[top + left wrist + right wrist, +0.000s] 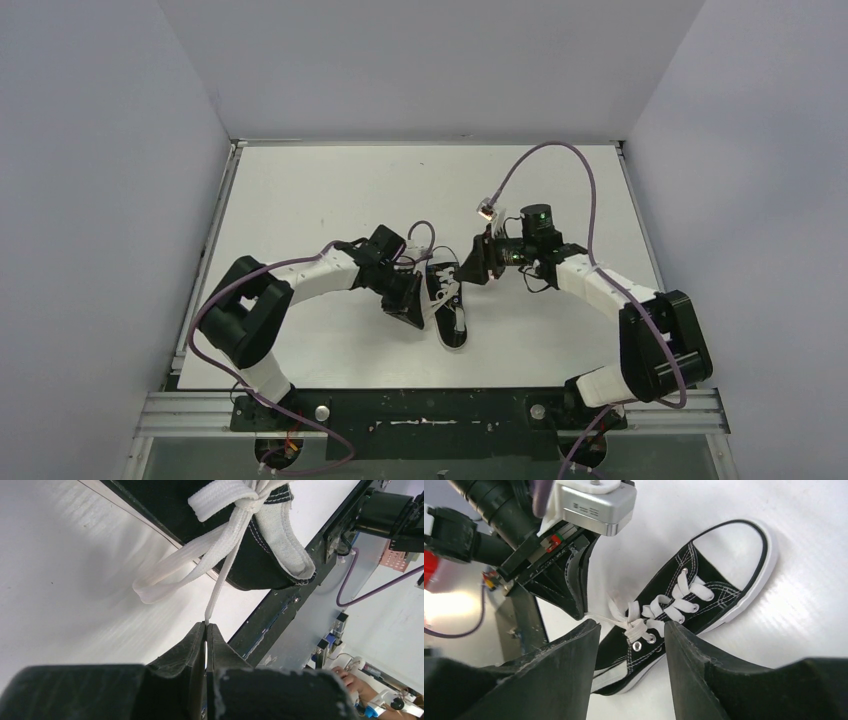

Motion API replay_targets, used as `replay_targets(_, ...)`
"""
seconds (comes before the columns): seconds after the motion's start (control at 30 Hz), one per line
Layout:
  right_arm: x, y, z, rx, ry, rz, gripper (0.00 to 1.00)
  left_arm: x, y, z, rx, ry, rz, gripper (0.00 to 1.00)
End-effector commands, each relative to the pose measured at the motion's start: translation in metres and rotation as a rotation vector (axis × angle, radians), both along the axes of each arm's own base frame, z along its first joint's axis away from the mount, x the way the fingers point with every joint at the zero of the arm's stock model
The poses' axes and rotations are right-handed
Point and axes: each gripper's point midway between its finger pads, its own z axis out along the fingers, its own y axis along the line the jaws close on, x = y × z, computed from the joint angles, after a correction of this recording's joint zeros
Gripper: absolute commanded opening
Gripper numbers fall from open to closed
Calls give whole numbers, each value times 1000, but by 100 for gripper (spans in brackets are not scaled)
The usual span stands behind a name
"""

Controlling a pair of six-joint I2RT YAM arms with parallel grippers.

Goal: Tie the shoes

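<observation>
Left pincer (206, 630) pinches the lace (220, 577) tight, right pincer (631, 626) hangs spread near the shoe (704, 570) on the surface (804, 630).

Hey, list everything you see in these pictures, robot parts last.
Sneaker: one, black with white sole and toe cap, mid-table between the arms.
Laces: one pair, white, on the sneaker, knotted, one loop loose.
Table: one, white, under everything.
Cables: two, purple, along the arms.
Left gripper: one, black, left of the sneaker, jaws shut on a lace end.
Right gripper: one, black, right of the sneaker, jaws open over the laces.
</observation>
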Motion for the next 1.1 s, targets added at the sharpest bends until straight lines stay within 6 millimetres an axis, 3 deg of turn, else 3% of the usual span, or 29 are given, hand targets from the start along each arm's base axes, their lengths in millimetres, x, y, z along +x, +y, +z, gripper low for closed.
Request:
replay_targets(0.0, 5, -5, 13, -51, -364, 180, 52, 4, -9, 19, -89, -34, -13, 0)
replay_targets(0.13, -13, -1, 2, -156, -473, 414, 60, 3, -10, 16, -106, -15, -6, 0)
replay_targets(0.27, -15, 11, -7, -191, -520, 517, 61, 3, -14, 15, -127, -3, 9, 0)
replay_targets(1.07, -10, 22, -22, -209, -559, 620, 57, 3, -18, 7, -153, 30, 36, 0)
